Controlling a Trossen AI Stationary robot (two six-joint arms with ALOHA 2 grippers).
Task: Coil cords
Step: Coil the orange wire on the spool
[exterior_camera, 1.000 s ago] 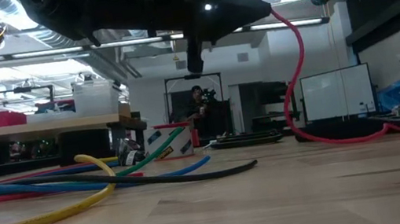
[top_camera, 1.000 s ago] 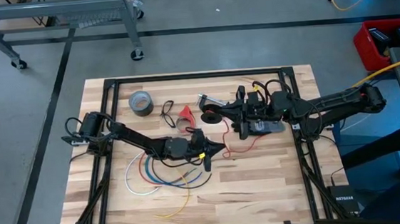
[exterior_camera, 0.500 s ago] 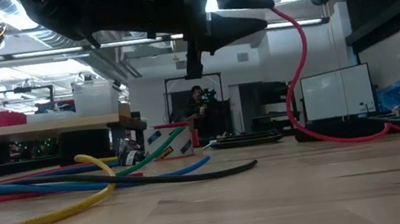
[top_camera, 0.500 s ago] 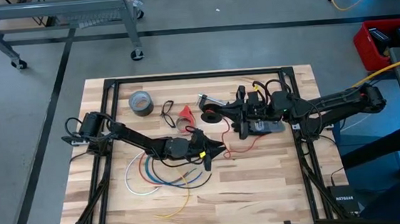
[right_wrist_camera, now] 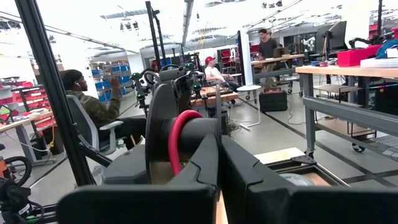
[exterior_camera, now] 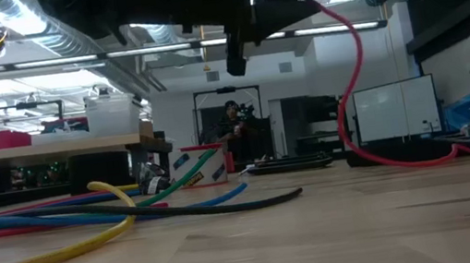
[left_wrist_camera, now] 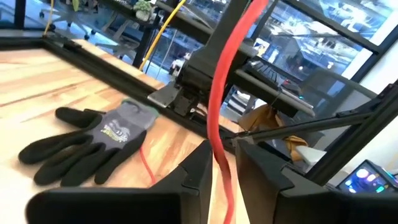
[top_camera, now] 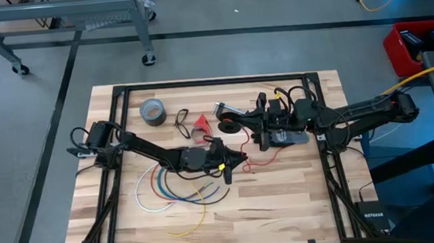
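While the right claw point(top_camera: 242, 120) stays pinched on the spool point(top_camera: 226, 124), the left claw point(top_camera: 241, 161) has reopened and slid along the red wire point(left_wrist_camera: 219, 118). Its fingers now sit loosely around it, ready for another wrap toward 12 o'clock.

Place: robotics lab or workshop
Evidence: seated people point(right_wrist_camera: 93, 106) at workbenches point(right_wrist_camera: 348, 74), exposed ceiling ducts point(exterior_camera: 31, 17), concrete floor point(top_camera: 30, 113), wheeled metal rack point(top_camera: 61, 17)

Left tool point(top_camera: 238, 162) mid-table, jaws narrowly parted; right tool point(top_camera: 236, 121) raised, jaws closed.
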